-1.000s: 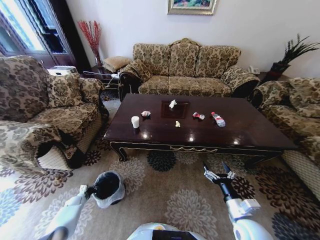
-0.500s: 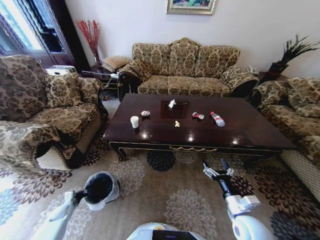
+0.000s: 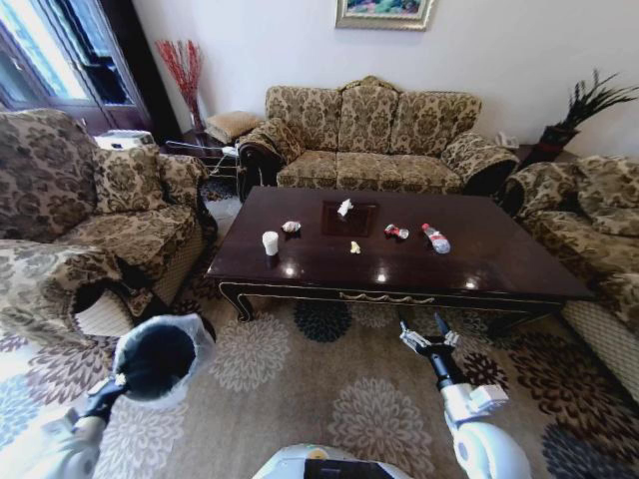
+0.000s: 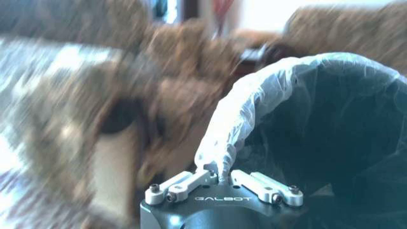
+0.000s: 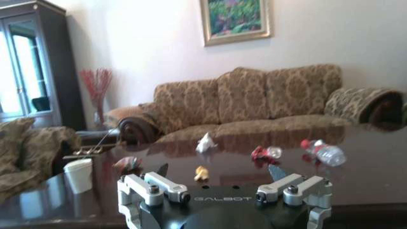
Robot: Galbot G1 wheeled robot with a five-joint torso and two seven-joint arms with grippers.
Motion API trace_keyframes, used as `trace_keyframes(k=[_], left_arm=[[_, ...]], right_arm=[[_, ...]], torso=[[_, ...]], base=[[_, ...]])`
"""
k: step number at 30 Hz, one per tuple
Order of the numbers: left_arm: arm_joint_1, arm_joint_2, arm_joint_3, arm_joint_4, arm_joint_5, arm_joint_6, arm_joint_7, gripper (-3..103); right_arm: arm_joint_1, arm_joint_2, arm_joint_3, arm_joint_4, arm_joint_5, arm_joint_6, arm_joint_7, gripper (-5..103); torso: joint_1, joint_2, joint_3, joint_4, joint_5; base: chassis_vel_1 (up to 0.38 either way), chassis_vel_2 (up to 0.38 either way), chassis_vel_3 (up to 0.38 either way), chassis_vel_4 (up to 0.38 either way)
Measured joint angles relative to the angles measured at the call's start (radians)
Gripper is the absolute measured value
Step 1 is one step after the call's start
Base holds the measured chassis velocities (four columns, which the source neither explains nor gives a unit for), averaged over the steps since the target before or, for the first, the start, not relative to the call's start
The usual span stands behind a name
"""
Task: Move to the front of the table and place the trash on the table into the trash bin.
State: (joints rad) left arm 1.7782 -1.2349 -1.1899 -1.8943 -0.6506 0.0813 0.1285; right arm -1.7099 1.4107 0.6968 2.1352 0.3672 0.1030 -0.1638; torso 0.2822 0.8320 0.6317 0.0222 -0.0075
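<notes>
The dark table (image 3: 499, 261) stands ahead with the trash strewn on it: a white paper cup (image 3: 270, 242), a pinkish wrapper (image 3: 291, 227), a white wrapper (image 3: 344, 208), a yellow scrap (image 3: 354, 247), a crushed red can (image 3: 396, 232) and a clear bottle (image 3: 435, 239). My left gripper (image 3: 116, 382) is shut on the bag-lined rim of the trash bin (image 3: 155, 357), holding it over the carpet at the lower left. The left wrist view shows this gripper (image 4: 219, 177) pinching the trash bin's rim (image 4: 235, 119). My right gripper (image 3: 424, 335) hangs open before the table's front edge, holding nothing.
Patterned sofas surround the table: one behind it (image 3: 369, 140), an armchair (image 3: 90, 220) at the left, another (image 3: 589, 230) at the right. Flowered carpet (image 3: 329, 379) lies between me and the table. From the right wrist, the open gripper (image 5: 222, 185) faces the table's trash.
The left arm has swung the trash bin to the left and closer to the camera, its mouth now facing up at me. The right gripper has shifted only slightly.
</notes>
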Motion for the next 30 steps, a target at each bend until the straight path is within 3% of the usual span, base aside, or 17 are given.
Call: trace_keyframes(k=[2,3,6,11,16,20,30], left_arm=[[0.027,0.001,-0.018,-0.131,-0.030,0.019,-0.019,0],[0.027,0.001,-0.018,-0.131,-0.030,0.019,-0.019,0],[0.032,0.004,-0.011,-0.304,-0.045,0.067,-0.050,0],[-0.029,0.065,0.078,-0.464,-0.033,0.143,-0.075,0],[-0.062,0.097,0.158,-0.471,0.010,0.165,-0.086,0],[-0.073,0.099,0.169,-0.443,0.026,0.165,-0.091,0],[-0.078,0.101,0.144,-0.413,0.024,0.164,-0.102,0]], right_arm=[[0.012,0.004,0.004,-0.007,-0.001,0.020,0.006,100],[0.012,0.004,0.004,-0.007,-0.001,0.020,0.006,100],[0.034,0.006,0.001,-0.007,-0.014,0.041,0.020,100],[0.016,0.002,0.009,0.032,-0.044,0.070,0.021,100],[-0.001,-0.007,0.023,0.070,-0.044,0.064,0.016,100],[-0.011,-0.016,0.032,0.080,-0.032,0.057,-0.009,100],[-0.014,-0.007,0.021,0.084,-0.035,0.062,-0.037,100]], torso=[[0.000,0.000,0.000,-0.0004,0.0001],[0.000,0.000,0.000,-0.0004,0.0001],[0.000,0.000,0.000,0.0014,-0.0004],[0.000,0.000,0.000,-0.0004,-0.0001],[0.000,0.000,0.000,0.0002,-0.0008],[0.000,0.000,0.000,0.0011,-0.0006],[0.000,0.000,0.000,0.0007,-0.0002]], base=[[0.000,0.000,0.000,0.000],[0.000,0.000,0.000,0.000],[0.000,0.000,0.000,0.000],[0.000,0.000,0.000,0.000],[0.000,0.000,0.000,0.000],[0.000,0.000,0.000,0.000],[-0.004,0.005,0.005,-0.005]])
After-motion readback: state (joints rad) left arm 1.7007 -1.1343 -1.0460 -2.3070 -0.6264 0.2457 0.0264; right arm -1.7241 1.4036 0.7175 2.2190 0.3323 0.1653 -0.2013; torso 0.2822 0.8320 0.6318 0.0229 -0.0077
